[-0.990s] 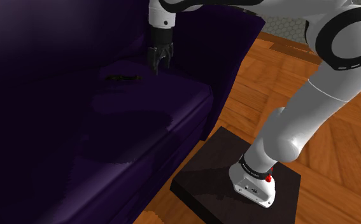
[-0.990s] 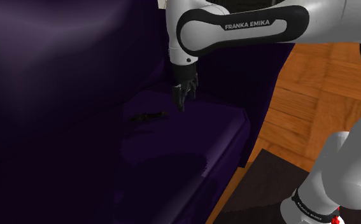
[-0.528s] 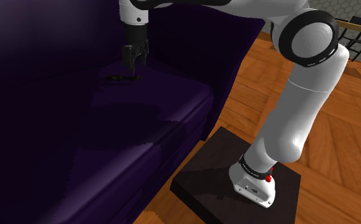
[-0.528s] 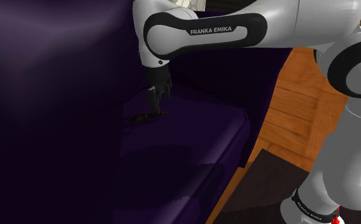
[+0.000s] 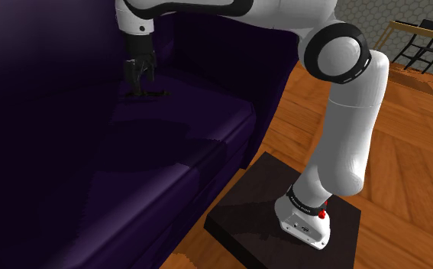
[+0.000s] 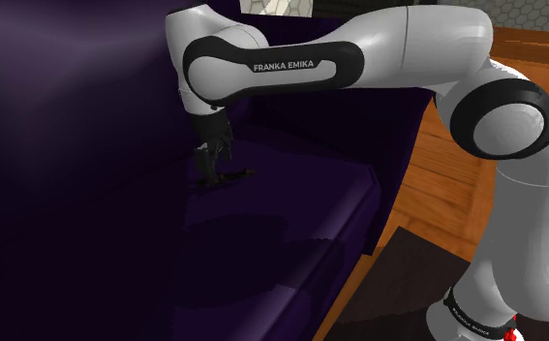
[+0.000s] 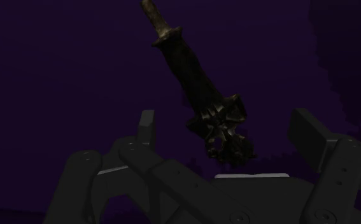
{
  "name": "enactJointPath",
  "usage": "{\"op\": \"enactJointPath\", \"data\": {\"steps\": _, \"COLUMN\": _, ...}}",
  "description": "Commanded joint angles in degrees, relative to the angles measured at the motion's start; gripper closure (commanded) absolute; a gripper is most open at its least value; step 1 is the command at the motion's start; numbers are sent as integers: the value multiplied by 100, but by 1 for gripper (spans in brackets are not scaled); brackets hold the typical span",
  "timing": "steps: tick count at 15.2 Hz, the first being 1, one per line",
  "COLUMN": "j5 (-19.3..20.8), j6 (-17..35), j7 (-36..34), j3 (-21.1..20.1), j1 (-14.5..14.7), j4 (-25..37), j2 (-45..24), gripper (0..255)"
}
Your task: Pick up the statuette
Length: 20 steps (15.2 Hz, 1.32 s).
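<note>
A thin, dark statuette (image 7: 198, 83) lies flat on the dark purple sofa seat (image 5: 184, 130); it looks like a long slim figure with a knobbly end. In the shoulder view the statuette (image 5: 152, 93) shows as a short dark streak on the cushion. My black gripper (image 5: 140, 79) hangs just above its end nearer the backrest. From the second exterior view the gripper (image 6: 207, 174) is right over the statuette (image 6: 231, 176). In the wrist view the fingers (image 7: 146, 127) stand apart, and the knobbly end lies between them without touching. The gripper (image 7: 226, 137) is open.
The sofa's tall backrest (image 5: 46, 69) rises close behind the gripper, and its armrest (image 5: 268, 46) stands toward the stand. A wooden floor (image 5: 405, 168) lies beyond the sofa. The arm's dark stand (image 5: 283, 222) sits on it. A metal-framed table (image 5: 421, 38) stands far off.
The arm has swung along the sofa toward the shoulder view's left and lowered. The gripper went from beside the statuette to directly over it. The statuette has not moved.
</note>
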<state>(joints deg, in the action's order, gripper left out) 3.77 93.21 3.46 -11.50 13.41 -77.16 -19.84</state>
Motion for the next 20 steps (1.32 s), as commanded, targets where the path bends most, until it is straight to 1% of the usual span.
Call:
{"op": "enactJointPath", "data": {"steps": 1, "j5": 2, "j6": 168, "j7": 0, "j3": 0, "j1": -3, "j4": -168, "j2": 4, "gripper": 0}}
{"op": "enactJointPath", "data": {"steps": 4, "j5": 0, "j6": 373, "j7": -2, "j3": 2, "j1": -13, "j4": -387, "j2": 18, "gripper": 0}}
{"op": "enactJointPath", "data": {"steps": 6, "j5": 0, "j6": 373, "j7": -2, "j3": 2, "j1": -13, "j4": -387, "j2": 18, "gripper": 0}}
{"op": "enactJointPath", "data": {"steps": 7, "j5": 2, "j6": 366, "j7": -3, "j3": 2, "j1": -12, "j4": -373, "j2": 11, "gripper": 255}}
{"op": "enactJointPath", "data": {"steps": 16, "j5": 0, "j6": 373, "j7": -2, "j3": 2, "j1": -13, "j4": -387, "j2": 18, "gripper": 255}}
{"op": "enactJointPath", "data": {"steps": 20, "j5": 4, "j6": 52, "j7": 0, "j3": -2, "j1": 3, "j4": -39, "j2": -9, "gripper": 255}}
